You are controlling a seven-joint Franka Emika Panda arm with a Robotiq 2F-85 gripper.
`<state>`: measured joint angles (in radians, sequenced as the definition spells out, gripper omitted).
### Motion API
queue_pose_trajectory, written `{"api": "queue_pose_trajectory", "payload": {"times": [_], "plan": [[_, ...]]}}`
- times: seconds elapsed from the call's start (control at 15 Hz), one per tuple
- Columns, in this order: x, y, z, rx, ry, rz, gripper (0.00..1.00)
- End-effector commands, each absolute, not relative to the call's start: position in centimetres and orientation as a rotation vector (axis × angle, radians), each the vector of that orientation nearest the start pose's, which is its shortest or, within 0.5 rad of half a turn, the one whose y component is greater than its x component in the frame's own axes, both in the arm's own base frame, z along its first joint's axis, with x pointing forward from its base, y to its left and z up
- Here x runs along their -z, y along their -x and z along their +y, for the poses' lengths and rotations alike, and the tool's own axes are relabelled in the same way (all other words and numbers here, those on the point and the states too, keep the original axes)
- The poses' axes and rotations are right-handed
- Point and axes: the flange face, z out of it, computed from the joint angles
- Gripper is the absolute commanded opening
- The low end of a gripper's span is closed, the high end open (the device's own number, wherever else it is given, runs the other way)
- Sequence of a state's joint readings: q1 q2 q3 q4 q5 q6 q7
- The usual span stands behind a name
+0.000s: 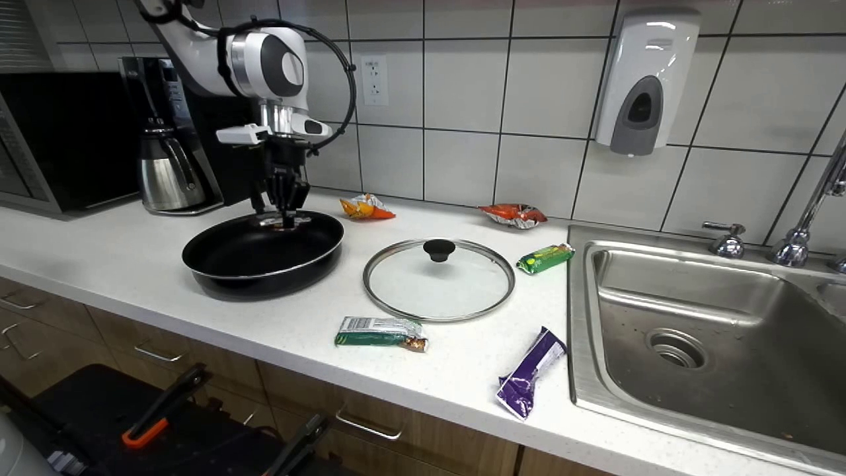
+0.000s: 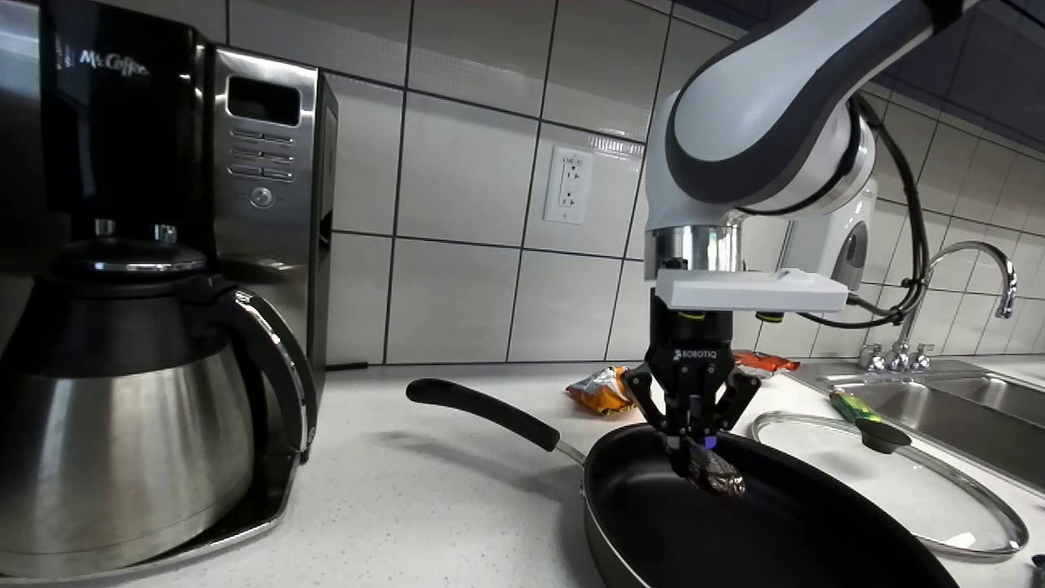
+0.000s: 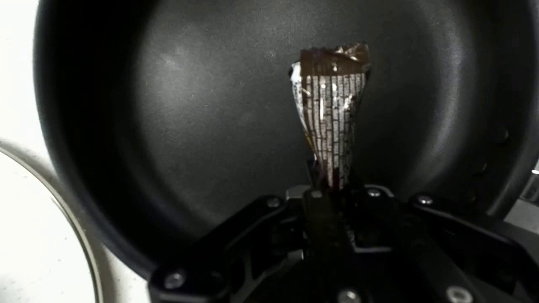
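Plainly, the black fingers (image 3: 318, 219) are clenched around a glossy brown-and-white plastic packet (image 3: 334, 105), pinching 1 end so it bunches there while its wide end juts free; it hangs over a round black frying pan (image 3: 223, 105), though whether it touches the pan's floor I can't tell. Just beside the pan, a clear, steel-rimmed glass lid (image 1: 433, 291) lies flat on the white worktop (image 1: 456, 370), black knob (image 1: 439, 250) up, perhaps placed there to leave the pan uncovered. On the pan's other side, a steel carafe (image 2: 155, 441) stands in a black-and-steel coffee maker (image 2: 155, 147), contents hidden. Farther off is a stainless-steel sink (image 1: 585, 344), drain (image 1: 676, 348) showing.
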<state>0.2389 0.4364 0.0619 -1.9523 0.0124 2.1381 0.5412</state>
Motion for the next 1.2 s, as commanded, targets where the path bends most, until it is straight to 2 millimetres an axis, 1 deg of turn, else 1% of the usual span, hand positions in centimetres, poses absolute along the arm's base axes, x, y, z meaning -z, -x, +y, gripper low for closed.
{"api": "queue_pose_trajectory", "payload": {"times": [0.0, 0.13, 0.2, 0.27, 0.33, 0.47, 0.6, 0.8, 0.87, 1.0, 1.13], "plan": [[-22.3, -56.8, 18.3, -0.359, 3.194, 0.382, 0.03], [-21.9, -56.6, 18.5, -0.361, 3.199, 0.374, 0.03], [-22.2, -56.6, 18.5, -0.358, 3.204, 0.364, 0.37], [-22.7, -56.4, 18.5, -0.367, 3.216, 0.348, 0.40], [-23.4, -56.3, 18.4, -0.376, 3.221, 0.325, 0.45], [-24.7, -56.3, 18.1, -0.370, 3.227, 0.292, 0.60], [-26.1, -56.5, 17.5, -0.328, 3.234, 0.292, 0.75], [-28.0, -57.1, 15.6, -0.274, 3.224, 0.346, 0.98], [-28.6, -57.3, 14.7, -0.251, 3.228, 0.376, 1.00], [-29.7, -57.9, 12.9, -0.208, 3.234, 0.427, 1.00], [-30.4, -58.4, 10.7, -0.170, 3.238, 0.478, 1.00]]}}
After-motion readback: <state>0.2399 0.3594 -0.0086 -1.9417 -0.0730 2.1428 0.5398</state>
